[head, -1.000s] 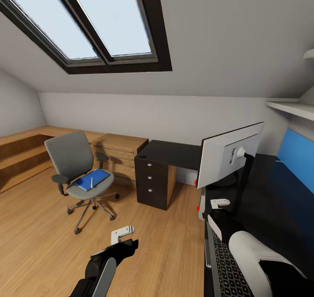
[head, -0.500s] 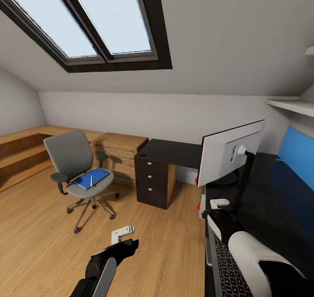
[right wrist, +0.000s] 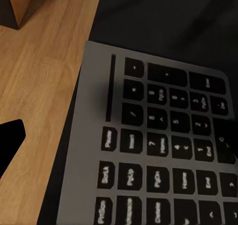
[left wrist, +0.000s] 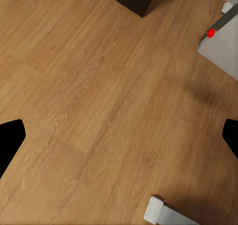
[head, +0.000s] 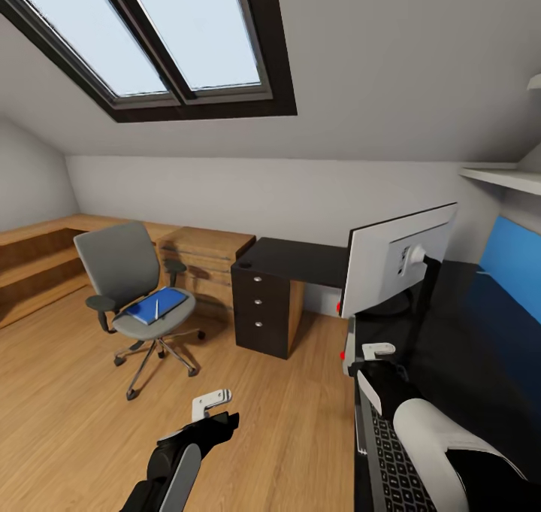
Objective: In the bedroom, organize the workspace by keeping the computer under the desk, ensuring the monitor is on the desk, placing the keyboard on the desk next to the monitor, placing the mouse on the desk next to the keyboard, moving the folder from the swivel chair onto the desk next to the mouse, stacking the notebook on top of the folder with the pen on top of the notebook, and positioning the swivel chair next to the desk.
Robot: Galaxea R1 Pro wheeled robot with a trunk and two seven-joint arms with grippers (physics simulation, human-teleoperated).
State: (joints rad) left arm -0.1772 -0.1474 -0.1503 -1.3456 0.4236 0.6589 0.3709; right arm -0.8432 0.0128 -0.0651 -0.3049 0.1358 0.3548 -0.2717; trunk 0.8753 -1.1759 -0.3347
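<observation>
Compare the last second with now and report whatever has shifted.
Little has changed. The whole head view has slid slightly: the chair with the folder sits a touch further left and higher in the picture and the monitor higher, which points to camera motion. The left gripper and right gripper hold the same places in the picture. Nothing was taken hold of or let go.

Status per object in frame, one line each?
Grey swivel chair: upright on the wood floor, apart from the desk.
Bright-blue folder: flat on the chair seat.
White pen: lying on the folder.
White flat monitor: upright on the glossy black desk.
Silver-grey keyboard: flat on the desk, at its edge.
Left tool: over the floor, empty.
</observation>
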